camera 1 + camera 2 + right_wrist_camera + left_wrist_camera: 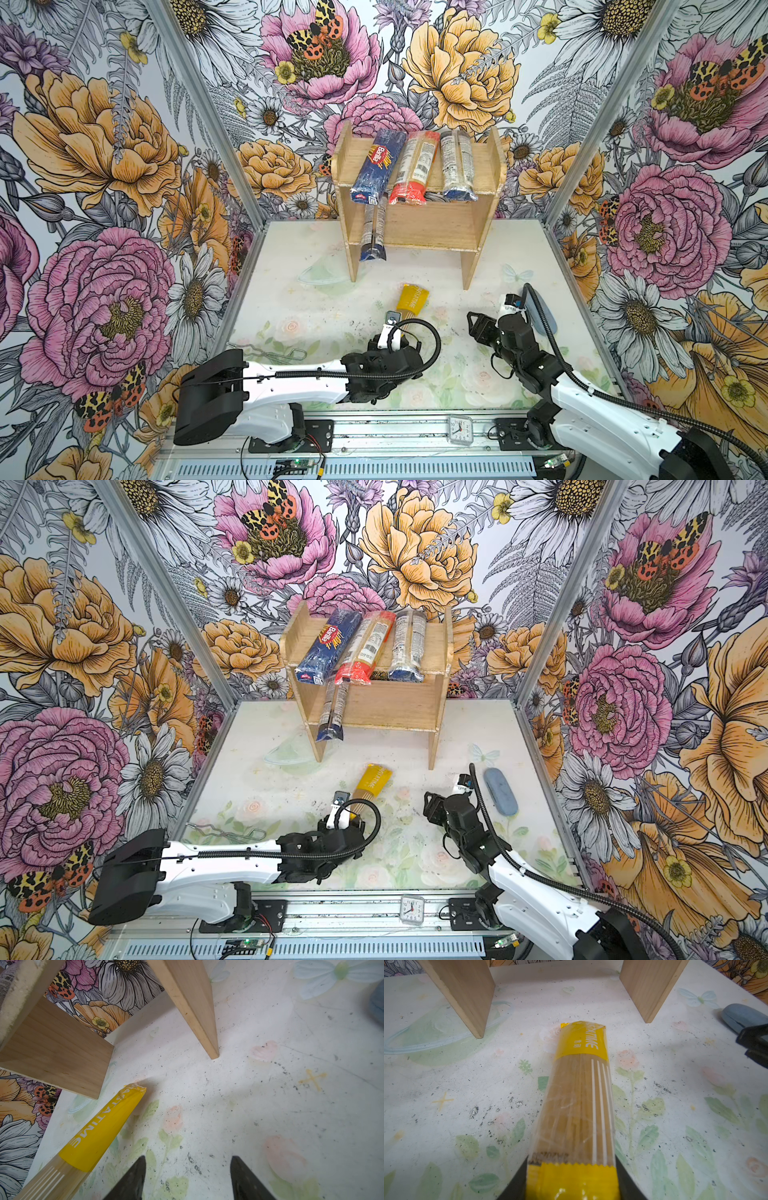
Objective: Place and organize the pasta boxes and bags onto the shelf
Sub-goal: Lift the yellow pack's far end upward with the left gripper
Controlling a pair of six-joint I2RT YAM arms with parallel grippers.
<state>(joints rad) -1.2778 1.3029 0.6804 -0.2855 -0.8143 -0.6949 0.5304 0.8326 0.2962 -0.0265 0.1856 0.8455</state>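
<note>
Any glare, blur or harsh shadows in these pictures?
Left wrist view: glints on the yellow-ended bag at its held end. Right wrist view: the grey-blue oval object at the frame edge is blurred. Both top views: even light, no harsh shadows.

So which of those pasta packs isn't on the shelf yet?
The yellow-ended bag, gripped at one end by the left gripper, in front of the shelf. The blue box, red-ended bag and both grey-labelled bags already lie on it.
</note>
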